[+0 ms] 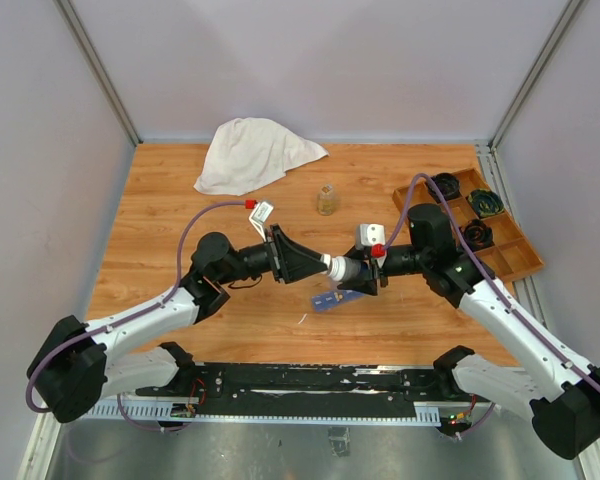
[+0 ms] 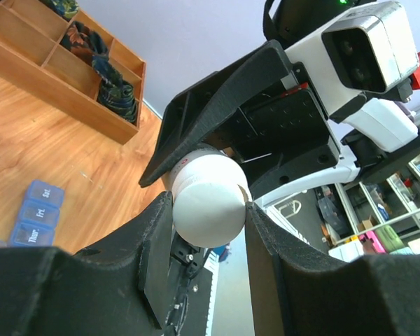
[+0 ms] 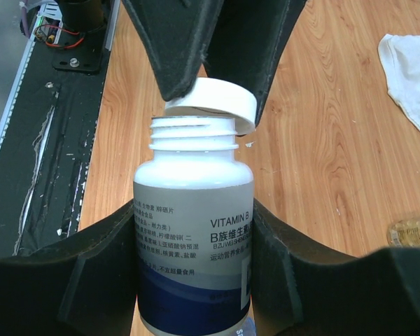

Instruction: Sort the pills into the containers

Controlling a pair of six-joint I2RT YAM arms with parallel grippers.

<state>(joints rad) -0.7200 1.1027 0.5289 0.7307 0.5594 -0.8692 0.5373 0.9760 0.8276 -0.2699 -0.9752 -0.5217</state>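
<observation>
My right gripper (image 3: pixel 194 231) is shut on a white vitamin bottle (image 3: pixel 194 238) with a blue-banded label, held level above the table (image 1: pixel 180 290). My left gripper (image 2: pixel 208 210) is shut on the bottle's white cap (image 2: pixel 208 206). In the right wrist view the cap (image 3: pixel 213 103) sits tilted just off the threaded neck. The two grippers meet at mid-table (image 1: pixel 345 268). The containers (image 1: pixel 332 298), a blue pill-organizer strip with day-labelled lids (image 2: pixel 36 213), one of them open, lie on the wood just under the bottle. The pills are hidden.
A brown wooden divided tray (image 1: pixel 508 262) with dark items stands at the right edge. A small glass jar (image 1: pixel 327 199) stands behind the grippers, and a white cloth (image 1: pixel 250 150) lies at the back left. Grey walls enclose the table.
</observation>
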